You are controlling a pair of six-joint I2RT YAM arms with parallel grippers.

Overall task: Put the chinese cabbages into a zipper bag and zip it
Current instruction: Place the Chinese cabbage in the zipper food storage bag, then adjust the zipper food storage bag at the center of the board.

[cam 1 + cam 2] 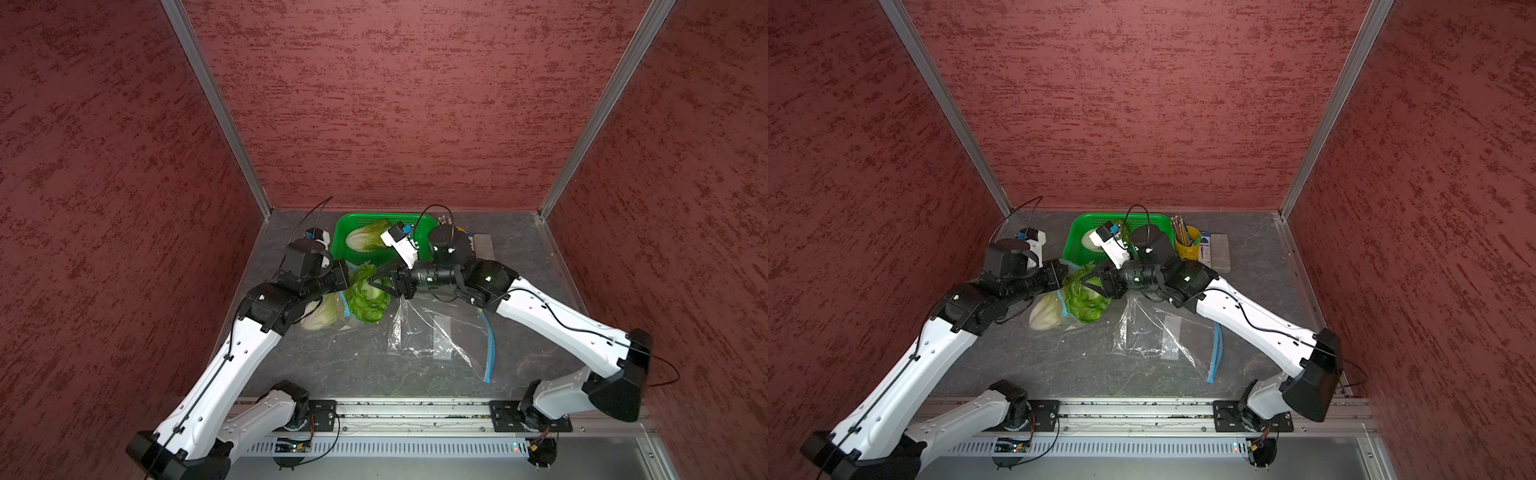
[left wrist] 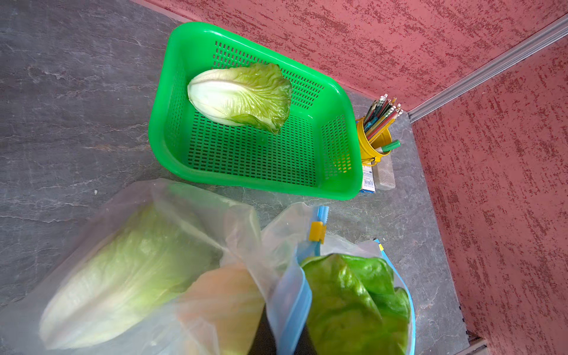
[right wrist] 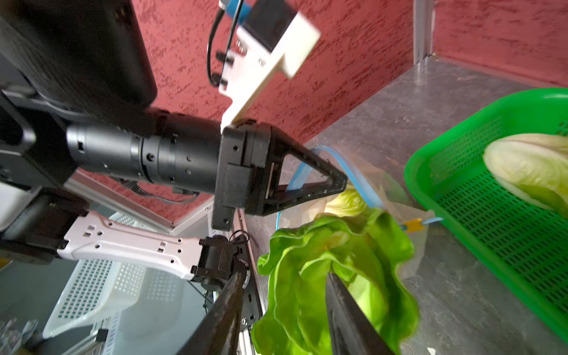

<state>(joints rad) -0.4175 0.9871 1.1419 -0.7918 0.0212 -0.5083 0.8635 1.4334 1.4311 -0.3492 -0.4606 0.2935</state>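
A clear zipper bag (image 2: 295, 285) with a blue zip strip lies at the left of the table, and my left gripper (image 2: 284, 325) is shut on its rim. A pale chinese cabbage (image 1: 322, 316) (image 2: 123, 273) lies inside it. A bright green lettuce (image 1: 368, 299) (image 3: 322, 276) sits in the bag's mouth, leaves sticking out. My right gripper (image 1: 376, 282) (image 3: 284, 275) stands open around those leaves, one finger clear of them. A second cabbage (image 1: 365, 241) (image 2: 242, 95) lies in the green basket (image 1: 345, 224) (image 2: 172, 76) behind.
An empty clear zipper bag (image 1: 436, 336) (image 1: 1167, 332) lies flat under the right forearm. A yellow cup of pencils (image 1: 1187, 245) (image 2: 368, 144) and a grey block (image 1: 1220, 249) stand right of the basket. Red walls close in the table on three sides.
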